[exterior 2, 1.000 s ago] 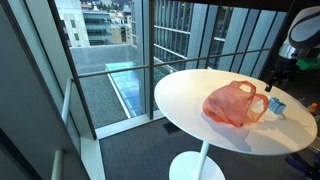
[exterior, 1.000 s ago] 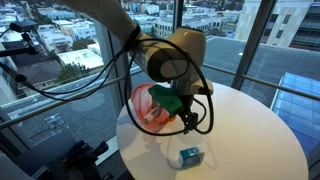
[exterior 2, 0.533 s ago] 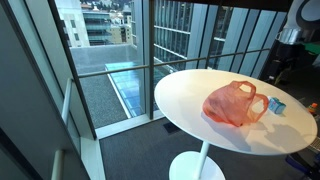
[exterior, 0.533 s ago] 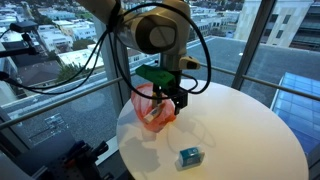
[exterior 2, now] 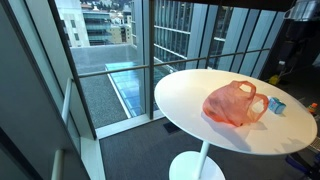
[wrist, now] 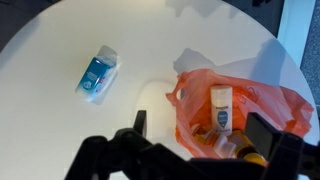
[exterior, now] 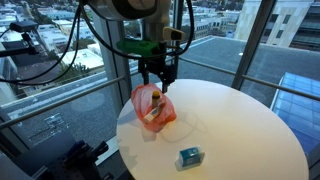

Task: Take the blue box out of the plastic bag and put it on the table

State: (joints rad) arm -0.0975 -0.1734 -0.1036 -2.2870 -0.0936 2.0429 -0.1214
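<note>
Wrist view: the blue box (wrist: 98, 74) lies well apart from the empty, wide-spread gripper (wrist: 201, 122).

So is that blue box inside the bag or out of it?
Out. In the wrist view the blue box lies on the white table, apart from the orange bag.

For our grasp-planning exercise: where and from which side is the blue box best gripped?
Grip the blue box across its two long sides, coming straight down from above. It lies flat on the table, apart from the bag, so both sides are free and the span between them is short.
</note>
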